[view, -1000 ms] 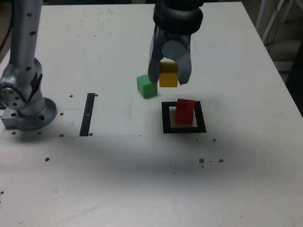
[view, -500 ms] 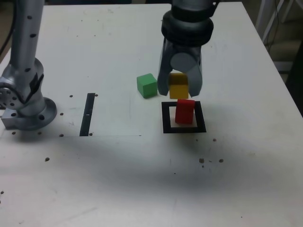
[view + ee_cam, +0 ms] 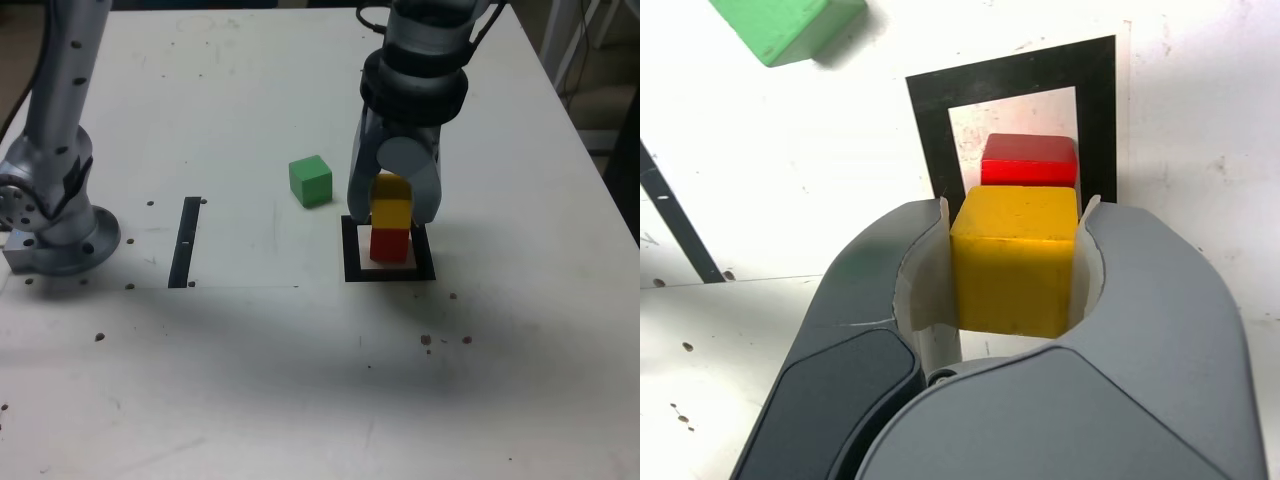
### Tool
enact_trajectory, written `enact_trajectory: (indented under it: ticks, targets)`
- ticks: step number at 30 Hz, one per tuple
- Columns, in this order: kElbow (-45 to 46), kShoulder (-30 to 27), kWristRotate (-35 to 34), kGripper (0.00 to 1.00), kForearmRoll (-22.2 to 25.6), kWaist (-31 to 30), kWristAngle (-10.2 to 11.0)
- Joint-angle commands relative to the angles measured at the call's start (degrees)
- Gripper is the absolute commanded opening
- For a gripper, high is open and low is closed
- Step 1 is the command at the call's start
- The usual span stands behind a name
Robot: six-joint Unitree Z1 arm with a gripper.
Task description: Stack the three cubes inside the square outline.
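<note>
A white counter (image 3: 250,380) is filling most of the exterior view, showing small dark specks (image 3: 440,341) and faint scuffs. A narrow black strip (image 3: 185,242) is lying flat on it toward the exterior view's left, ending at a thin pencilled line (image 3: 245,286).

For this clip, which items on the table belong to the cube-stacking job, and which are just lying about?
Part of the job:
- yellow cube, held in the gripper above the red one
- red cube, inside the outline
- green cube, alone on the table
- square outline

Just lying about:
- black strip
- dark specks on the tabletop
</note>
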Motion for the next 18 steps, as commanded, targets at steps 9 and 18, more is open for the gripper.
enact_trajectory:
  ticks: [9, 18]
  targets:
    - [0.1, 1.2, 0.7, 0.38, -0.1, 0.0, 0.2]
    - [0.3, 1.6, 1.4, 0.67, -0.2, 0.1, 0.3]
